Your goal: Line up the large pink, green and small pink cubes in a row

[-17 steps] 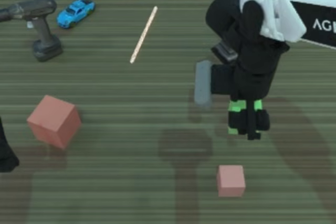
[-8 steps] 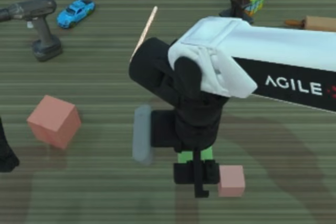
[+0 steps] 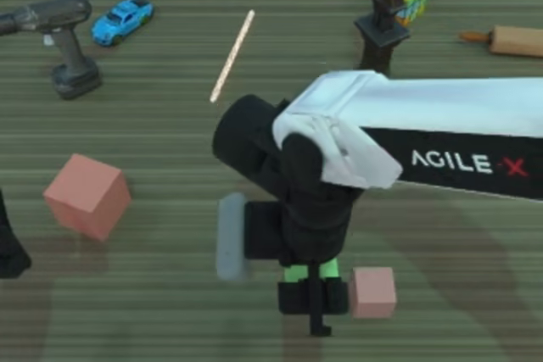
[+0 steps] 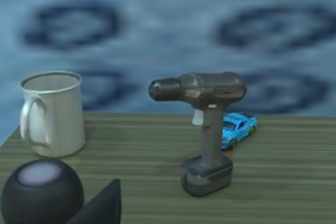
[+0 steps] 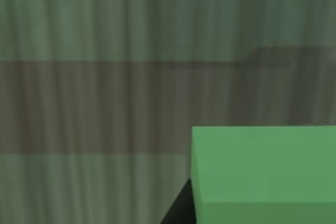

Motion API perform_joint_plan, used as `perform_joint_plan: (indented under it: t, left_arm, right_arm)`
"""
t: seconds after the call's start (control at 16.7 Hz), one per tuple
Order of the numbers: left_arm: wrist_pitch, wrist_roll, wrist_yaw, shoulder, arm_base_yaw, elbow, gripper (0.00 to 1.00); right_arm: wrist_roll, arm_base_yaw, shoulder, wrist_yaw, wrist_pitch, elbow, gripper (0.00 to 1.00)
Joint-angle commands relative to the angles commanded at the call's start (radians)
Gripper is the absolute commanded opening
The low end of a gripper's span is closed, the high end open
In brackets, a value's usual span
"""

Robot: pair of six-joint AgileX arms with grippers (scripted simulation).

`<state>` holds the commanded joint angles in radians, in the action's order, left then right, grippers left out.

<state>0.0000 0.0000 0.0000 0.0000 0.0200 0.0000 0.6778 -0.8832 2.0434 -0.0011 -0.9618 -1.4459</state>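
Observation:
My right gripper is shut on the green cube low over the table near the front edge. The green cube fills a corner of the right wrist view, with one dark finger against its side. The small pink cube rests on the table just right of the gripper, close to it. The large pink cube sits far off at the left. My left gripper is parked at the table's left edge, mostly out of the top view.
Along the back stand a cordless drill, a blue toy car, a pale stick, a multicoloured cube behind a dark stand and a rolling pin. A white mug appears in the left wrist view.
My right arm has carried the green cube left and toward the front edge, down beside the small pink cube. The pink cubes and the left arm have not moved.

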Motion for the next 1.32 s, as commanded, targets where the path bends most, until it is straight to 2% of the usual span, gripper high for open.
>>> perform_joint_plan:
  t: [0.18,0.42,1.2,1.32]
  left_arm:
    - [0.0,0.0,0.0,0.0,0.0,0.0,1.0]
    - [0.0,0.0,0.0,0.0,0.0,0.0,1.0]
    - [0.0,0.0,0.0,0.0,0.0,0.0,1.0]
    - [0.0,0.0,0.0,0.0,0.0,0.0,1.0]
  right_arm:
    - [-0.001,-0.002,0.029,0.001,0.085,0.062,0.0]
    - [0.0,-0.003,0.034,0.001,0.093,0.068,0.0]
    - [0.0,-0.003,0.034,0.001,0.093,0.068,0.98]
    - [0.0,-0.003,0.034,0.001,0.093,0.068,1.0]
